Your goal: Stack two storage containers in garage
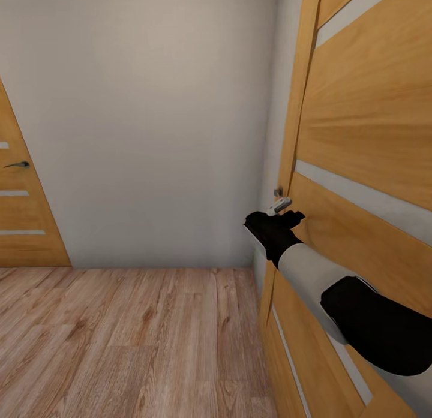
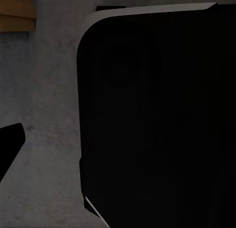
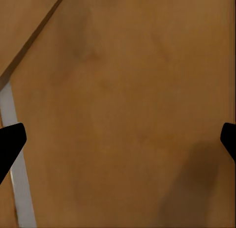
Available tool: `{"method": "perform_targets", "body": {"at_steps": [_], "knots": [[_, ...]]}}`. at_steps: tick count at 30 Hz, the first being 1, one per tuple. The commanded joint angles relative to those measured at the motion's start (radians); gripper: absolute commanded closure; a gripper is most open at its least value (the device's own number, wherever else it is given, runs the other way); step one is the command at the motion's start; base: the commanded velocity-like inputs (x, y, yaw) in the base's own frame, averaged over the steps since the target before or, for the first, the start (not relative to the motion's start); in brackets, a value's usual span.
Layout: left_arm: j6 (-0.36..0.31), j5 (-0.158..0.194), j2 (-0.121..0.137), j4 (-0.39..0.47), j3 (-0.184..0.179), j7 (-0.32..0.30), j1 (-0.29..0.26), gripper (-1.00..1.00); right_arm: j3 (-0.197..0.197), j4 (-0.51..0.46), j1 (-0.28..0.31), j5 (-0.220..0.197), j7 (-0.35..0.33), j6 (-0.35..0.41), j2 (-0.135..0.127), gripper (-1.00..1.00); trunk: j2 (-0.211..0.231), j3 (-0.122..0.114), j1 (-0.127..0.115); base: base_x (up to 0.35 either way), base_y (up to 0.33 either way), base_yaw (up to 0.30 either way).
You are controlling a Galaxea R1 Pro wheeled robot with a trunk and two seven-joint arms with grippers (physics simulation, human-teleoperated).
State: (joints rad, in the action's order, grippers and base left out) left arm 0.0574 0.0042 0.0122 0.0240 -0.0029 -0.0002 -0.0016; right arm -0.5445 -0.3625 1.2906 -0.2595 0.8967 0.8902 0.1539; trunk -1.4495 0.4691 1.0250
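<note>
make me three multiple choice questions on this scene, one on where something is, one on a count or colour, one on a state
1. Where is the right tool?
A. at the handle of the near wooden door
B. resting on the plank floor
C. against the far door

2. How many wooden doors show in the head view?
A. one
B. two
C. three

3. How do the right tool's fingers stand in the right wrist view?
A. pressed together
B. spread wide apart
C. clamped on a bin

Answers:
1. A, the black tool sits right by the silver handle of the near door, well above the plank floor.
2. B, the near door at the right plus a far door at the left edge.
3. B, one fingertip shows at each side of the picture with bare door panel between them.
</note>
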Motion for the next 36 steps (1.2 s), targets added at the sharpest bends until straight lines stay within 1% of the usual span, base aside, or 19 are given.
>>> {"method": "perform_targets", "body": {"at_steps": [1, 5, 9, 11, 12, 14, 20, 23, 26, 27, 28, 29, 32, 33, 36], "knots": [[0.002, 0.000, 0.000, 0.000, 0.000, 0.000, 0.000, -1.00, -0.012, -0.001, 0.002, 0.013, 0.009, 0.018, -0.015, -1.00, 0.000, 0.001, 0.000, 0.000, 0.000, 0.000], [0.002, 0.000, 0.000, 0.000, 0.000, 0.000, 0.000, -1.00, -0.013, 0.000, 0.004, 0.013, 0.012, 0.018, -0.023, -1.00, 0.000, 0.001, 0.000, 0.000, 0.000, 0.000], [0.002, 0.000, 0.000, 0.000, 0.000, 0.001, 0.000, -1.00, -0.012, 0.017, 0.022, 0.013, 0.015, 0.019, -0.029, -1.00, 0.000, 0.001, 0.000, 0.000, 0.000, 0.000], [0.002, 0.000, 0.000, 0.000, 0.000, 0.000, 0.000, -1.00, -0.012, 0.030, 0.030, 0.013, 0.015, 0.019, -0.035, -1.00, 0.000, 0.001, 0.000, 0.000, 0.000, 0.000], [0.002, 0.000, 0.000, 0.000, 0.000, 0.000, 0.000, -1.00, -0.012, 0.038, 0.034, 0.013, 0.016, 0.018, -0.044, -1.00, 0.000, 0.001, 0.000, 0.000, 0.000, 0.000], [0.002, 0.000, 0.000, 0.000, 0.000, 0.000, 0.000, -1.00, -0.012, 0.043, 0.036, 0.013, 0.016, 0.018, -0.052, -1.00, 0.000, 0.001, 0.000, 0.000, 0.000, 0.000], [0.002, 0.000, 0.000, 0.000, 0.000, 0.001, 0.000, -1.00, -0.012, 0.046, 0.038, 0.013, 0.016, 0.018, -0.056, -1.00, 0.000, 0.001, 0.000, 0.000, 0.000, 0.000], [0.002, 0.000, 0.000, 0.000, 0.000, 0.001, 0.000, -1.00, -0.012, 0.046, 0.038, 0.013, 0.016, 0.018, -0.049, -1.00, 0.000, 0.001, 0.000, 0.000, 0.000, 0.000], [0.002, 0.000, 0.000, 0.000, 0.000, 0.001, 0.000, -1.00, -0.012, 0.045, 0.038, 0.013, 0.017, 0.020, -0.032, -1.00, 0.000, 0.001, 0.000, 0.000, 0.000, 0.000], [0.003, 0.000, 0.000, 0.000, 0.000, 0.000, 0.000, -1.00, -0.012, 0.045, 0.038, 0.013, 0.017, 0.022, -0.005, -1.00, 0.000, 0.001, 0.000, 0.000, 0.000, 0.000], [0.003, 0.000, 0.000, 0.000, 0.000, 0.000, 0.000, -1.00, -0.012, 0.045, 0.038, 0.013, 0.018, 0.024, 0.016, -1.00, 0.000, 0.001, 0.000, 0.000, 0.000, 0.000], [0.003, 0.000, 0.000, 0.000, 0.000, 0.000, 0.000, -1.00, -0.012, 0.045, 0.038, 0.013, 0.018, 0.026, 0.021, -1.00, 0.000, 0.001, 0.000, 0.000, 0.000, 0.000], [0.002, 0.000, 0.000, 0.000, 0.000, 0.001, 0.000, -1.00, -0.012, 0.045, 0.038, 0.013, 0.021, 0.030, 0.021, -1.00, 0.000, 0.001, 0.000, 0.000, 0.000, 0.000], [0.002, 0.000, 0.000, 0.000, 0.000, 0.001, 0.000, -1.00, -0.012, 0.041, 0.038, 0.006, 0.021, 0.032, 0.021, -1.00, 0.000, 0.001, 0.000, 0.000, 0.000, 0.000], [0.002, 0.000, 0.000, 0.000, 0.001, 0.001, 0.000, -1.00, -0.013, 0.031, 0.038, -0.045, 0.026, 0.034, 0.021, -1.00, 0.000, 0.001, 0.000, 0.000, 0.000, 0.000]]}}
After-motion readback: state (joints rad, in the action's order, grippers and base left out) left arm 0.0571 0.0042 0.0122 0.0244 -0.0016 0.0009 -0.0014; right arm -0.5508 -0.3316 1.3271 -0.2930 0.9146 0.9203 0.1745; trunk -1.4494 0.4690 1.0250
